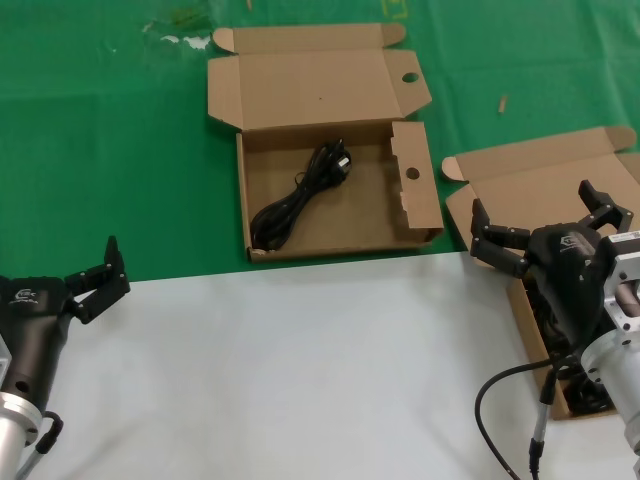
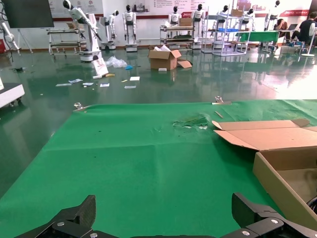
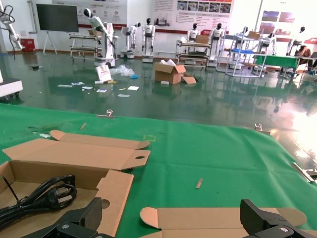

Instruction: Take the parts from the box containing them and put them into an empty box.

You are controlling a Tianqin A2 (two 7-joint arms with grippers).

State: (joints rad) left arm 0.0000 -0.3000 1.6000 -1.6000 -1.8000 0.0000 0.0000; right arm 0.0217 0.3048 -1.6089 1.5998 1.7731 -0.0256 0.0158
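Currently the left gripper point(image 1: 95, 280) is parked at about 8 o'clock in the head view, over the white table surface point(image 1: 300, 370), its fingers spread wide and holding nothing. At 12 o'clock the holed box point(image 1: 340, 215) is laid open on the green mat point(image 1: 100, 150), lid folded back; one black power cord point(image 1: 300, 195) is already coiled inside it, toward its left half, so it is no longer strictly empty. At 3 o'clock the right gripper point(image 1: 550, 225) is held above the source box point(image 1: 540, 175), fingers spread wide, nothing gripped. Dark cords point(image 1: 560, 345) are glimpsed in that box under the arm, though mostly hidden. The step in hand is judged to be a reach for the next cord. A descent into the source box is called for next, then a closing on a cord bundle, before it is carried toward 12 o'clock.
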